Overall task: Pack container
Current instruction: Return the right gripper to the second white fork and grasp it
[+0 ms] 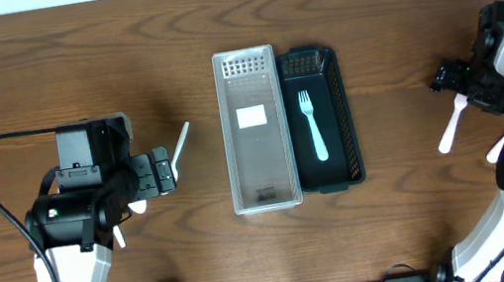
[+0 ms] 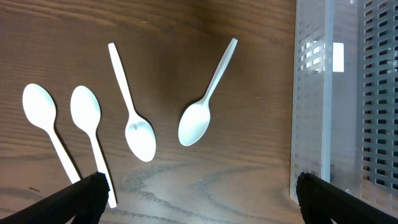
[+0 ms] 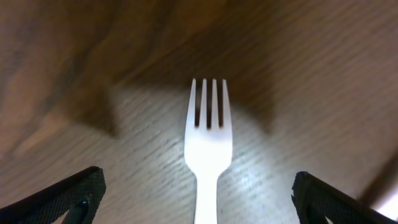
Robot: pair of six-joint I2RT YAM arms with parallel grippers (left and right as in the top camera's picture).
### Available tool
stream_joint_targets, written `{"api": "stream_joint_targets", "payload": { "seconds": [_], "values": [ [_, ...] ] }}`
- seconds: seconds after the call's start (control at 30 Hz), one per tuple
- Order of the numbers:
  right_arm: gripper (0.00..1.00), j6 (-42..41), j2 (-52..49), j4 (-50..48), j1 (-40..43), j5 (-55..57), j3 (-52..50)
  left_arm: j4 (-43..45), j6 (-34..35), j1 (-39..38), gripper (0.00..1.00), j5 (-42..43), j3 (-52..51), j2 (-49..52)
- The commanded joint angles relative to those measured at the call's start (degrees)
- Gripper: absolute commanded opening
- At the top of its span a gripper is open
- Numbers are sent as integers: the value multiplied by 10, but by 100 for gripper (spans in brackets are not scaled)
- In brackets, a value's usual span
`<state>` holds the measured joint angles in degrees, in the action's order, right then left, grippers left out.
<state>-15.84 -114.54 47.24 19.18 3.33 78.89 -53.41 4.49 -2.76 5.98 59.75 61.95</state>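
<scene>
Overhead: the clear container (image 1: 261,165) sits mid-counter (image 1: 381,2), touching a black container (image 1: 351,136) that holds one white packed fork (image 1: 313,124). The left tool (image 1: 168,169) reaches from a bent arm toward the clear container. The right tool (image 1: 451,81) hangs at the counter's right side, over a loose fork (image 1: 449,132).

Left wrist: the fingers are spread wide and hold nothing. Four spoons lie apart below, the rightmost spoon (image 2: 196,123) closest to centre. Dropping straight across its handle looks like the cleanest pick.

Right wrist: this tool is equally wide and empty, with the loose fork centred between its fingers, tines pointing away. Descend level, close across the neck and lift without scraping the wood.
</scene>
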Motion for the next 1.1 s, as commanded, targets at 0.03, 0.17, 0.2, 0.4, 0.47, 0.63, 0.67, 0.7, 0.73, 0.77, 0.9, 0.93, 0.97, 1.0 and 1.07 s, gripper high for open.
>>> {"api": "stream_joint_targets", "payload": {
  "seconds": [0.03,0.17,0.2,0.4,0.47,0.63,0.67,0.7,0.73,0.77,0.9,0.93,0.97,1.0,1.07],
  "values": [
    [99,14,-23,-11,7,-4,-1,-4,-3,2,98,-6,11,1],
    [99,18,-33,-18,7,-4,-1,-4,-3,2,98,-6,11,1],
    [99,18,-35,-19,8,-4,-1,-4,-3,2,98,-6,11,1],
    [99,18,-37,-33,8,-4,-3,-4,-3,2,98,-6,11,1],
    [99,18,-37,-36,8,-4,-3,-4,-3,2,98,-6,11,1],
    [99,18,-37,-47,8,-4,-15,-6,-3,2,98,-6,11,1],
    [99,18,-37,-49,8,-4,-19,-6,-3,2,98,-6,11,1],
    [99,18,-37,-52,8,-4,-23,-6,-3,2,98,-6,11,1],
    [99,17,-37,-54,8,-4,-27,-6,-3,2,98,-6,11,1],
    [98,17,-37,-54,8,-4,-30,-6,-3,2,98,-6,11,1],
    [84,17,-37,-50,8,-4,-33,-6,-3,2,98,-6,11,1],
    [80,17,-37,-50,8,-4,-33,-6,-3,2,98,-6,11,1],
    [73,17,-37,-50,8,-4,-33,-6,-3,2,98,-6,11,1],
    [68,17,-37,-49,8,-4,-33,-6,-3,2,98,-6,11,1],
    [57,17,-37,-47,8,-4,-33,-6,-3,2,98,-6,11,1]
  ]
}}
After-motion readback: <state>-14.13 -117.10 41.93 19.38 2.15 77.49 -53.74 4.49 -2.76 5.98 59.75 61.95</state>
